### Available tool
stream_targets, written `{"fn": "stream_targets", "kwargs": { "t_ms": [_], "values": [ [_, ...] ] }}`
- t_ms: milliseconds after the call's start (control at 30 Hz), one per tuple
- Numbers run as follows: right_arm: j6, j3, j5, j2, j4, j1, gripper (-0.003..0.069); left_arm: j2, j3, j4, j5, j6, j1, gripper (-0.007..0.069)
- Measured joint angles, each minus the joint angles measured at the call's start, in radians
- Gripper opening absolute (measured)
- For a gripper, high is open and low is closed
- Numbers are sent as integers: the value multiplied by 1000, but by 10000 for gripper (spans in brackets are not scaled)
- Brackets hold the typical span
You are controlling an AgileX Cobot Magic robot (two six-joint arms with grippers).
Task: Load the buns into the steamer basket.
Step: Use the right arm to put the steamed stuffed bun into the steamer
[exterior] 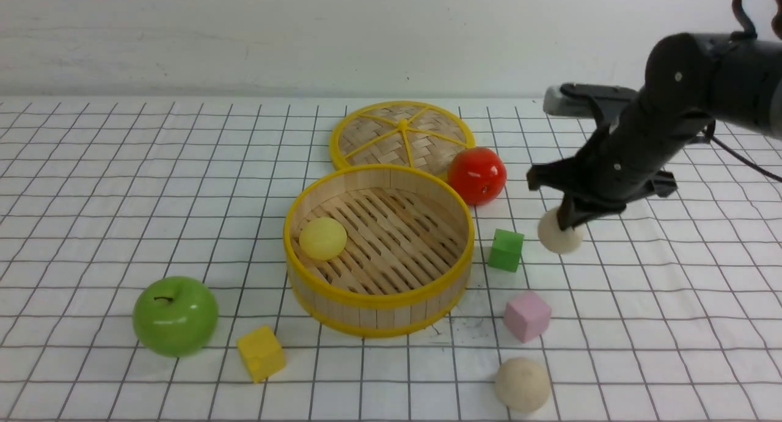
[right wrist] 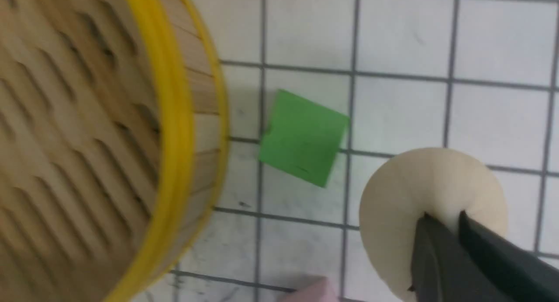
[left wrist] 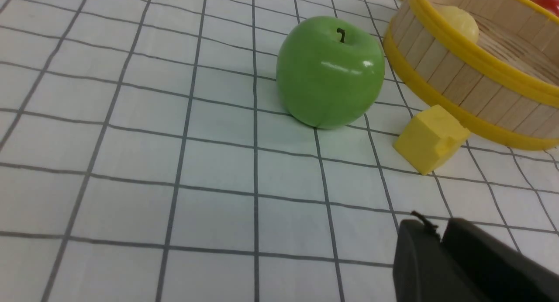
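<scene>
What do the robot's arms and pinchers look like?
The right arm is chunky, round and glossy black, with black cables looping off it. The right gripper and left gripper have flat, matte black fingers that narrow to blunt tips.

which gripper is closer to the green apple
Left. The left gripper hangs near the green apple, not touching it. The right gripper is far across the table, past the basket, pinching a cream bun.

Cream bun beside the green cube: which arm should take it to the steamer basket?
Right. The right gripper is shut on the cream bun, just outside the steamer basket; the left gripper is off by the green apple.
</scene>
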Motion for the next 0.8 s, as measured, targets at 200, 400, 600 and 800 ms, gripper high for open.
{"fn": "stream_targets", "kwargs": {
  "t_ms": [200,400,600,800],
  "values": [
    [-217,-56,-87,4,348,26,2,0,0,0,0,0,0,78],
    [-425,-58,-221,68,529,98,3,0,0,0,0,0,0,85],
    [-466,-58,-284,163,541,137,43,0,0,0,0,0,0,91],
    [-462,-58,-291,220,541,139,246,0,0,0,0,0,0,92]
  ]
}}
